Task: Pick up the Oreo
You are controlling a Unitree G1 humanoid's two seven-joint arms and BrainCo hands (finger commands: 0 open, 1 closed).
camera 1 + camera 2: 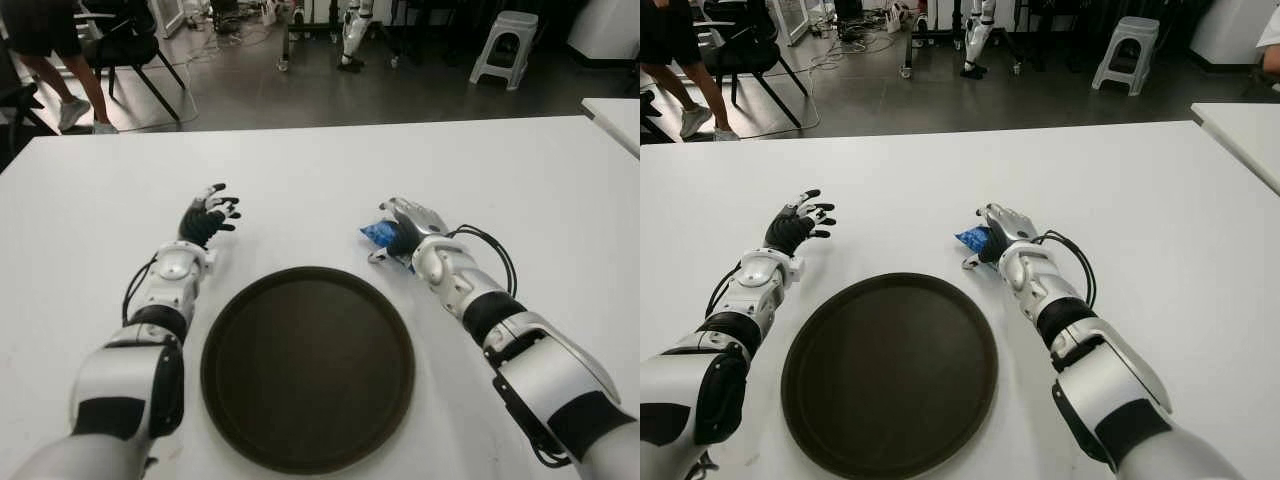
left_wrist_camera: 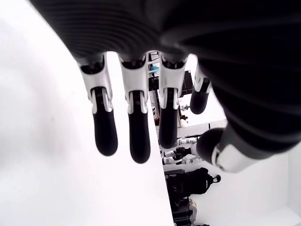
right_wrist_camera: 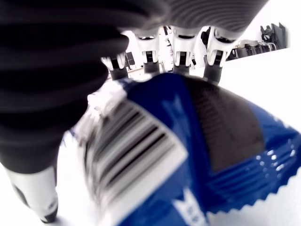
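The blue Oreo packet point(image 3: 188, 155) lies on the white table point(image 1: 320, 170), just beyond the right rim of the round dark tray point(image 1: 307, 366). The right hand point(image 1: 410, 228) is over it, fingers point(image 3: 181, 44) curled across the wrapper's far edge and thumb down beside the barcode, closing on the packet; whether it has left the table cannot be told. In the eye views only the packet's blue end shows, poking out on the hand's left side. The left hand point(image 1: 207, 216) shows beyond the tray's left rim, its 4 fingers point(image 2: 104, 132) and thumb spread and holding nothing.
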